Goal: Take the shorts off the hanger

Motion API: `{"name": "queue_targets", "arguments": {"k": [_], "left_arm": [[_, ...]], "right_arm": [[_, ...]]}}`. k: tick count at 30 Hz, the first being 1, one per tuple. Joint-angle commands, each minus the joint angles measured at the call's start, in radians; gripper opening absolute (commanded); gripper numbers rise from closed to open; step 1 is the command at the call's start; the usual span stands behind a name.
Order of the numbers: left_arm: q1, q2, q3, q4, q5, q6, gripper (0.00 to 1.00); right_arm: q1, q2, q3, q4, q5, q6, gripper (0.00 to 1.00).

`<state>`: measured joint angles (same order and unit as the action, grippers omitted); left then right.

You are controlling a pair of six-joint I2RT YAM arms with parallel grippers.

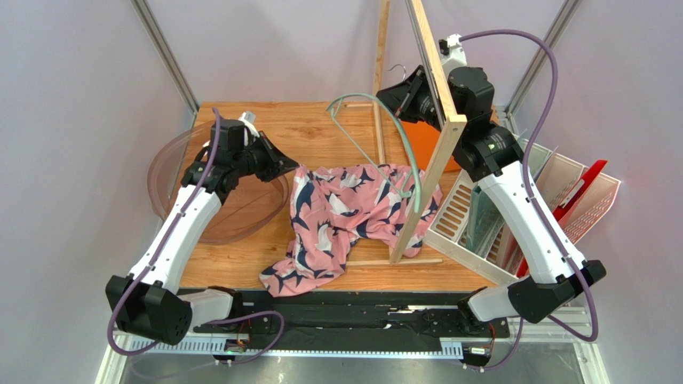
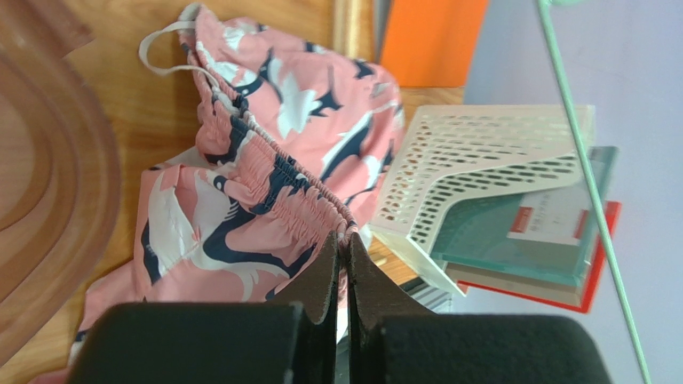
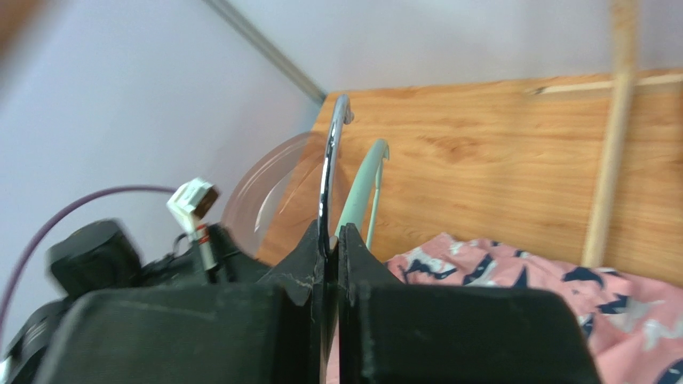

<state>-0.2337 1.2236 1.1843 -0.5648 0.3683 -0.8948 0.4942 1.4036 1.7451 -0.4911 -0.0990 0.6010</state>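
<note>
A clear brownish bowl sits at the left edge of the wooden surface. Just right of it, the left fingers are pressed together at the left end of the shorts' gathered waistband, which runs straight into their tips. They appear to pinch that edge. The shorts lie spread and rumpled on the middle of the surface, one leg trailing toward the near edge. The waistband side is toward the far edge.

Above the shorts, the hanger arcs up clear of the fabric. Its right arm end hangs in the air above the right part of the shorts, and the rest stands clear of them too. The fabric is not hooked on that end.

A wooden stand crosses in front, one leg resting by the shorts. At the top, the right fingers are closed on the hanger's metal hook, the wire running between them. An orange board lies behind the stand. Right of the shorts, a white perforated rack holds green and red trays.
</note>
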Motion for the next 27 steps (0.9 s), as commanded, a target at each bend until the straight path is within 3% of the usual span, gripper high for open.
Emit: {"name": "queue_targets", "arguments": {"k": [1, 11, 18, 24, 27], "left_arm": [[0.005, -0.078, 0.139, 0.109, 0.063, 0.025, 0.00], [0.088, -0.044, 0.598, -0.078, -0.088, 0.108, 0.00], [0.158, -0.001, 0.888, 0.035, -0.075, 0.216, 0.00], [0.158, 0.143, 1.332, 0.098, -0.109, 0.361, 0.00], [0.160, 0.152, 1.376, 0.146, -0.149, 0.401, 0.00]], "right_arm": [[-0.009, 0.008, 0.097, -0.063, 0.212, -0.075, 0.00], [-0.013, 0.135, 0.172, -0.275, 0.531, -0.101, 0.00], [-0.013, 0.149, 0.176, -0.300, 0.556, -0.090, 0.00], [-0.014, 0.146, 0.136, -0.325, 0.539, -0.053, 0.00], [-0.016, 0.144, 0.137, -0.334, 0.535, -0.053, 0.00]]}}
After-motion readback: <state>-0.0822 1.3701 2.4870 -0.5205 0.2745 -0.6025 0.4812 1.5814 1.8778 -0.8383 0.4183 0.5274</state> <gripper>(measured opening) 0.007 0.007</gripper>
